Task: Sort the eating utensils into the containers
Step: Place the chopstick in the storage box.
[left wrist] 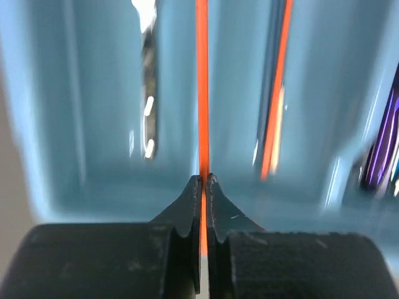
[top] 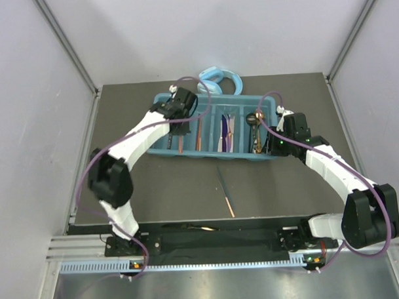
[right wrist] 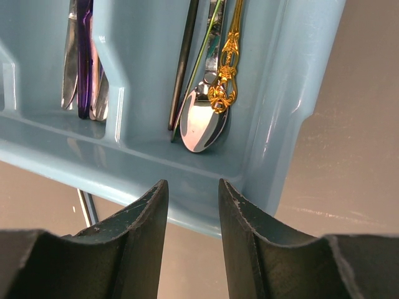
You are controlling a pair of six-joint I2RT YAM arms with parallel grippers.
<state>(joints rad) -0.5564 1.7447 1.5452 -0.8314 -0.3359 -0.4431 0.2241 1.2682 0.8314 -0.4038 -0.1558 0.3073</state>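
Cutlery lies loose nearest my bases: one slim utensil with a coppery tip (top: 226,196) on the dark table (top: 155,197), its far end close to the tray.

Beyond it, my right pincer (right wrist: 193,187) hangs over the near wall of the teal tray (right wrist: 143,159) at its right end. Its jaws are roughly half open and hold nothing. Just past them, in the rightmost compartment, lie a silver spoon (right wrist: 198,128), a gold ornate handle (right wrist: 225,75) across it, and a dark slim piece (right wrist: 184,68). A purple knife (right wrist: 84,56) lies one compartment to the left.

My left pincer (left wrist: 204,180) is at the tray's left end, its jaws pinched tight on an orange chopstick (left wrist: 202,93) that runs lengthwise away from me. I cannot tell whether the chopstick's far end touches the tray. A silver piece (left wrist: 148,118) lies to its left and a second orange chopstick (left wrist: 277,93) to its right.

Farthest back, the light blue headphones (top: 217,78) sit just behind the tray.
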